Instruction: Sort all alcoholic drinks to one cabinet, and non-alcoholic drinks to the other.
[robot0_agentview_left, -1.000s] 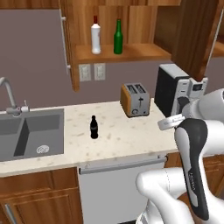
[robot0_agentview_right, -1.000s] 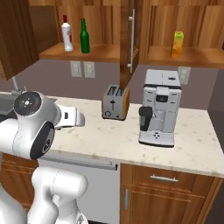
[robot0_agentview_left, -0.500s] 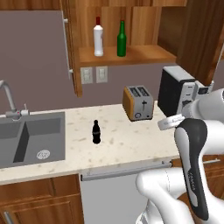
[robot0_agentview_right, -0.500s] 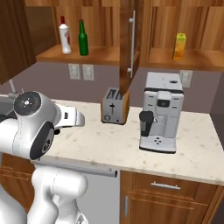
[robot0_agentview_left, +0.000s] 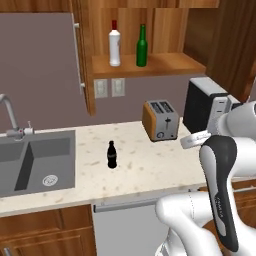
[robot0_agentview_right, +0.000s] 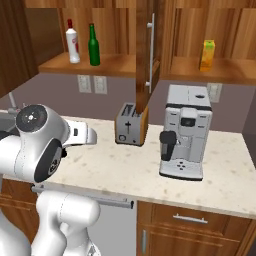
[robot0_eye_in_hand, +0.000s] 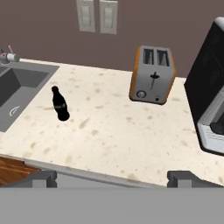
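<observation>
At the far left a grey sink (robot0_agentview_left: 37, 162) is set into the speckled desk (robot0_agentview_left: 135, 172), with its faucet (robot0_agentview_left: 10, 117) behind it. Just right of the sink the small black cola bottle (robot0_agentview_left: 112, 154) stands upright on the desk, apart from everything else. Above it, on the open shelf of the left cabinet (robot0_agentview_left: 150, 65), the white bottle with the red cap (robot0_agentview_left: 114, 44) and the green glass bottle (robot0_agentview_left: 142, 46) stand upright side by side, near each other. Further right a toaster (robot0_agentview_left: 160, 120) sits on the desk, then a coffee machine (robot0_agentview_right: 184, 132). In the right cabinet the orange juice carton (robot0_agentview_right: 208, 55) stands upright. The claw (robot0_eye_in_hand: 113, 179) is released, its 2 fingertips (robot0_eye_in_hand: 40, 178) wide apart over the desk's front edge, grasping nothing.
</observation>
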